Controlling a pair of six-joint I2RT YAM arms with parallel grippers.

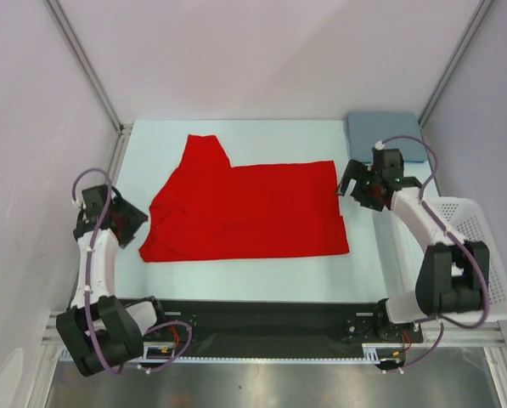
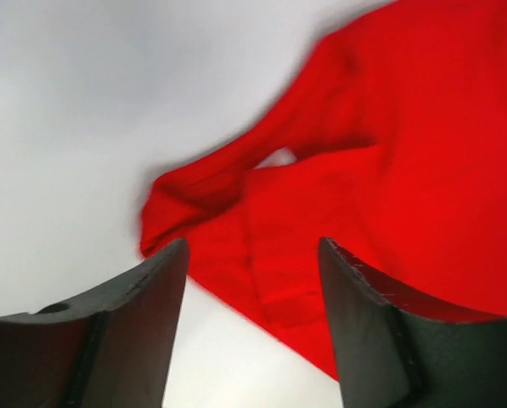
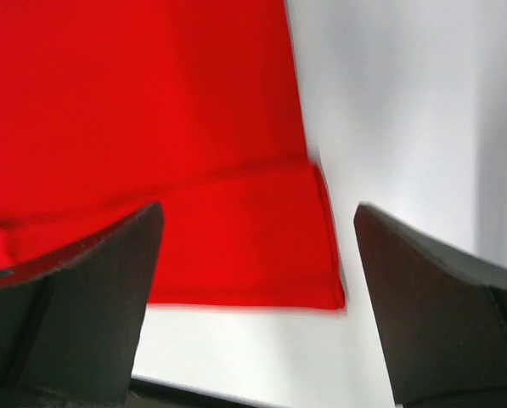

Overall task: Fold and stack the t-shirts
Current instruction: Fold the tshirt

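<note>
Pale, smooth table [image 1: 368,272] under white walls, carrying all of it. Finding the red t-shirt [image 1: 253,212] spread flat mid-table, stretching left to right, with one sleeve poking toward the far edge at the left end. Hovering the left gripper [image 1: 138,223] just off the shirt's left end, fingers apart and gripping nothing. Through its wrist camera, looking past both dark fingers onto a rumpled, doubled layer of red with a speck of white, possibly the neck label. Hovering the right gripper [image 1: 352,191] just beside the far right corner, likewise spread wide and empty. From that wrist, seeing a crisp hemmed corner lying below the fingers, two layers deep. Judging each arm nearest its own end, so reaching inward along the long axis for any coming fold. Noting the slate blue t-shirt [image 1: 380,132], folded square, sitting at the far right corner just behind the right gripper and well apart from the left one, so probably falling to the right arm for stacking. Reading the cloth as soft, matte and thin, likely sagging once lifted. Passing over the white mesh basket [image 1: 482,246] beside the right edge.
</note>
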